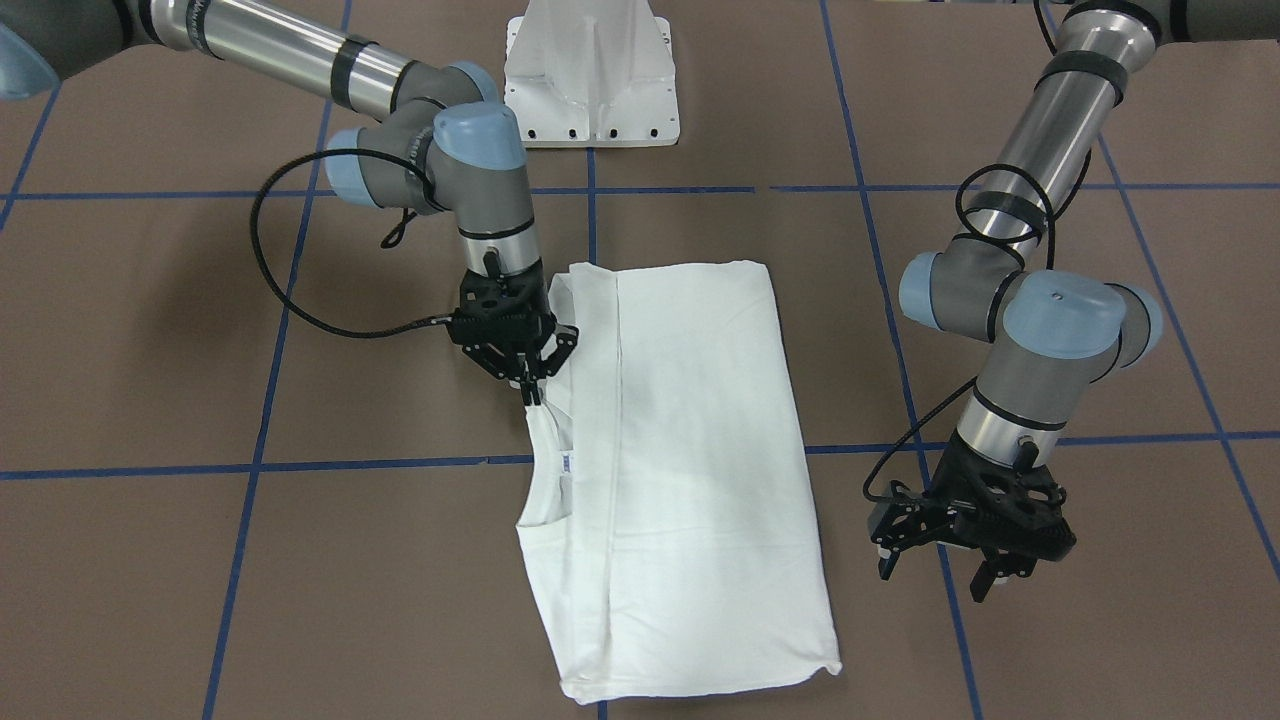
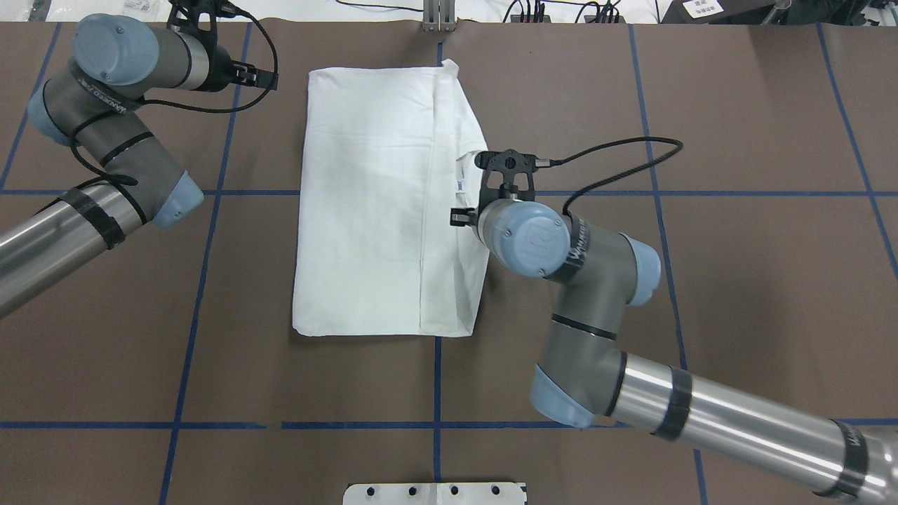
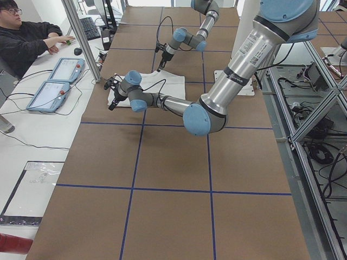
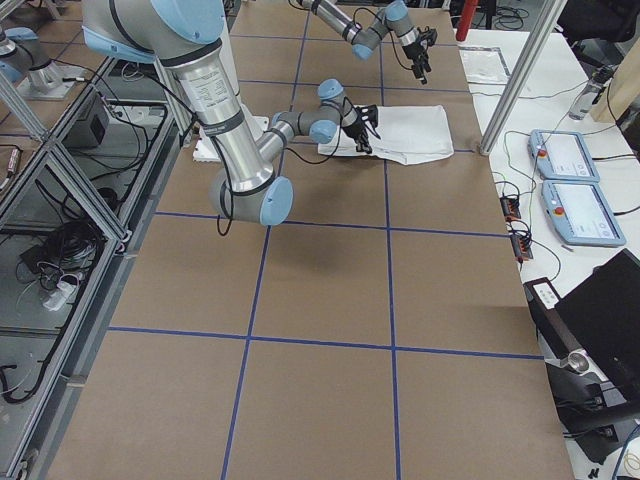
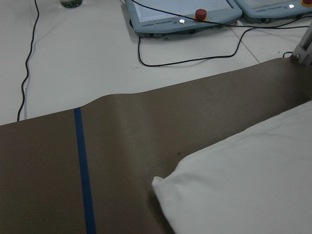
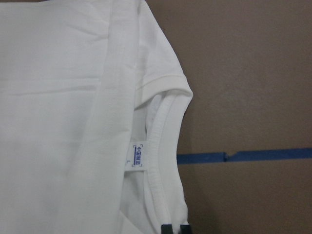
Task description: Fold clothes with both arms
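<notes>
The brown worktop (image 2: pixel 701 280) carries one white shirt (image 2: pixel 365 210). It lies flat about midway between the two arms, already folded down to a long rectangle. Its long axis runs from the robot's side of the worktop straight away from it.

The right arm (image 2: pixel 596 280) reaches in over the long edge on the robot's right. The left arm (image 2: pixel 105 140) is bent out on the other side, by the far corner.

The shirt looks smooth, with only faint creases, and no print shows on the upper face. A stitched edge of the upper layer runs the full length, parallel to the right-hand long edge and a little in from it.

The right end effector (image 1: pixel 533 393) is the nearer one. Its fingers are drawn together to a point on the shirt's edge, apparently pinching the cloth just beside the collar (image 6: pixel 163 146). From it, the body of the shirt lies toward the robot's left.

The left end effector (image 1: pixel 935 572) hangs above bare worktop with its fingers spread wide and nothing between them. It is near the far left corner (image 5: pixel 157 183) but apart from it, so the shirt lies to its right.

The ribbed collar opens at the middle of the right edge, with a small label (image 6: pixel 139 157) just inside it.
</notes>
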Controlling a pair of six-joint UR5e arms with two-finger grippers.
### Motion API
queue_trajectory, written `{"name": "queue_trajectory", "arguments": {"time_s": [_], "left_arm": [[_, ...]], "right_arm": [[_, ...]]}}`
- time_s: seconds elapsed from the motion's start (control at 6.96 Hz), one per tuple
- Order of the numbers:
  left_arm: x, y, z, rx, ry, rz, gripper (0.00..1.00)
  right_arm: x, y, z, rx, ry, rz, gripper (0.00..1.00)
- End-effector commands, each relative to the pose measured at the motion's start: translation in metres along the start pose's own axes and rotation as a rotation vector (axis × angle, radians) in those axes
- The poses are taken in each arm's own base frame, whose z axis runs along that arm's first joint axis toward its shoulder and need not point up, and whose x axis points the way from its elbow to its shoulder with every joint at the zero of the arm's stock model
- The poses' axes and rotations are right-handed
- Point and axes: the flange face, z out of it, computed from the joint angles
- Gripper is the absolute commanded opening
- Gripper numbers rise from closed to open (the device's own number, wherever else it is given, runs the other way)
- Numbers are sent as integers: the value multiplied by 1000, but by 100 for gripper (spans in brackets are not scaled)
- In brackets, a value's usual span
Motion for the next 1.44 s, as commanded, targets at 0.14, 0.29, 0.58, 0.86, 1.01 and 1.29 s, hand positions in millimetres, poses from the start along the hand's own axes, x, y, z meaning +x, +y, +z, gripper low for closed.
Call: {"name": "queue_trajectory", "arguments": {"time_s": [0.14,0.29,0.58,0.86,1.01,1.29], "left_arm": [[2,6,0,10,17,-1,100],[3,5,0,11,19,-4,100],[4,5,0,10,20,-3,100],[6,4,-2,14,25,-2,100],[6,2,-3,17,26,-2,100],[7,3,-3,16,27,-2,100]], "right_arm": [[44,22,-23,-7,1,-21,0],[44,22,-23,-3,2,-26,99],[7,-22,-37,-13,71,-15,100],[-67,-50,-62,-46,192,-20,100],[-80,-46,-40,-62,231,-29,100],[-94,-17,-43,-228,248,-41,100]]}}
